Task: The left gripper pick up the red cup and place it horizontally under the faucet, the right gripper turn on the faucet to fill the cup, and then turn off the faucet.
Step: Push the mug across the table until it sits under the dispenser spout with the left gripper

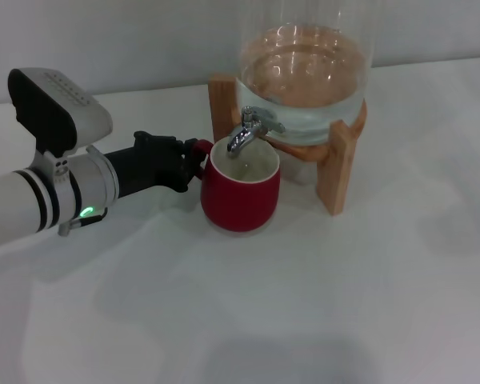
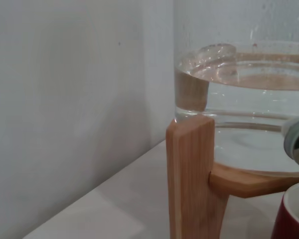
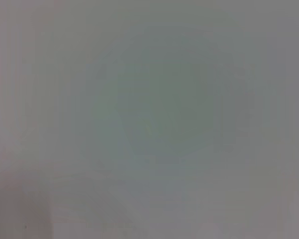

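The left gripper (image 1: 188, 164), jaws clamped on the red cup's (image 1: 240, 192) handle, holds it under the faucet (image 1: 246, 132); the unseen right gripper must open it next.

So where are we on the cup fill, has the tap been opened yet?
Done: the red cup stands upright on the table under the faucet. In hand: the left gripper is at the cup's handle side, apparently closed on the handle. Left: no stream shows at the spout and the right gripper is out of view, so opening the faucet, filling and closing it all remain.
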Available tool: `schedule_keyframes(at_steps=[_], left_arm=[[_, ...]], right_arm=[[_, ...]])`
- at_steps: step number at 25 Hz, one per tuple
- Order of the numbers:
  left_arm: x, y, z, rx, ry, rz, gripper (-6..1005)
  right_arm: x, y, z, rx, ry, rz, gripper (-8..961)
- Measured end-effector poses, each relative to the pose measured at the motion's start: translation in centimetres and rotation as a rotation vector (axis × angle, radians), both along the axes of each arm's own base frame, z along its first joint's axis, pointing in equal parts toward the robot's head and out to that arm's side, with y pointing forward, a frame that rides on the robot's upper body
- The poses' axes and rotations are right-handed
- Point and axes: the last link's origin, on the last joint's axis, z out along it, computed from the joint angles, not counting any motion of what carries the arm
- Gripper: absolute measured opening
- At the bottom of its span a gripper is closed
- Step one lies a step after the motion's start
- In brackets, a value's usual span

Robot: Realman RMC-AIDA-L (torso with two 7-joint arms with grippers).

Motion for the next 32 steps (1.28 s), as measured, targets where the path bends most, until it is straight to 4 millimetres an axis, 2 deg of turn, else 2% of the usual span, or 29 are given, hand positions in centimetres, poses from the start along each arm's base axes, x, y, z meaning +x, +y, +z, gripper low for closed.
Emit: schedule_keyframes(at_steps=[25,32], left_arm=[[-1.0,-0.2,0.2,0.005,0.011,0.035,183],[-1.5,-0.3,-0.1,-0.001,0.036,0.053,225]], right_arm=[[-0.1,0.1,0.1,0.010,0.004,0.004,721],[-0.1,0.1,0.2,0.012,0.005,0.003,721]])
